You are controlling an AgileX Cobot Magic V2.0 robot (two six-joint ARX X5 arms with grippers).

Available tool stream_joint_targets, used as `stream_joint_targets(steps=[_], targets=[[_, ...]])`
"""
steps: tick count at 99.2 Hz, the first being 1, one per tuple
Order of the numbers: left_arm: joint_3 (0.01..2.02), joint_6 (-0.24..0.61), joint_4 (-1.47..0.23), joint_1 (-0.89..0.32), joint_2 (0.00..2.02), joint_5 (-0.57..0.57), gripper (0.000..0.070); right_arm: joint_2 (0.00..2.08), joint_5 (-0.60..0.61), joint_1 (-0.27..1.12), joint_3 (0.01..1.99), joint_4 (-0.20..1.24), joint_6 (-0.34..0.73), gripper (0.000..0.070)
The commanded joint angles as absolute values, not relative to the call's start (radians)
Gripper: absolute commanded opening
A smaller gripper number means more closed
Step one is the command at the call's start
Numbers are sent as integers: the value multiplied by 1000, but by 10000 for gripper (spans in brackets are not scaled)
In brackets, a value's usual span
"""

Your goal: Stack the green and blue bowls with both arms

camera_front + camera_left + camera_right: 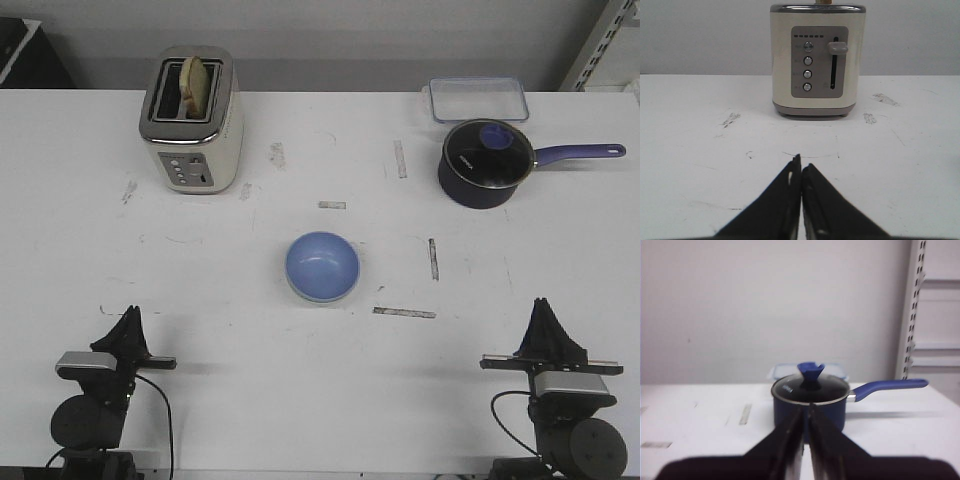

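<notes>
The light blue bowl (322,266) sits upright at the middle of the white table (230,300). A thin paler edge shows under its near rim. No separate green bowl shows in any view. My left gripper (130,313) hovers at the near left, shut and empty, well away from the bowl. In the left wrist view its fingertips (801,167) meet above bare table. My right gripper (543,303) moves at the near right, shut and empty. In the right wrist view it (806,410) points toward the saucepan. Neither wrist view shows a bowl.
A cream toaster (193,122) with bread in its slot stands at the back left, also in the left wrist view (817,60). A dark blue lidded saucepan (485,163) with its handle pointing right stands at the back right, a clear plastic container (477,99) behind it. Tape marks lie on the table.
</notes>
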State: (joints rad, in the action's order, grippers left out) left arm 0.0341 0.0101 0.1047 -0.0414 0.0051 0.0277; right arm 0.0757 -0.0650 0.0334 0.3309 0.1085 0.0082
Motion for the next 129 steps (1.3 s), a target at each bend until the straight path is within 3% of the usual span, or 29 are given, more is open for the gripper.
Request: stream_joint_targets(steps=[1,45,67,129], targets=[[13,1,120,-39,3,30,3,56,-68,22,299,100,19,7],[13,1,121,-39,3,30,3,1,-7,4,120,93,27,7],[13,1,121,-39,3,30,3,1,1,15,13,-67,42,7],[13,1,121,-39,3,30,3,1,-1,19,13,-15,82,7]])
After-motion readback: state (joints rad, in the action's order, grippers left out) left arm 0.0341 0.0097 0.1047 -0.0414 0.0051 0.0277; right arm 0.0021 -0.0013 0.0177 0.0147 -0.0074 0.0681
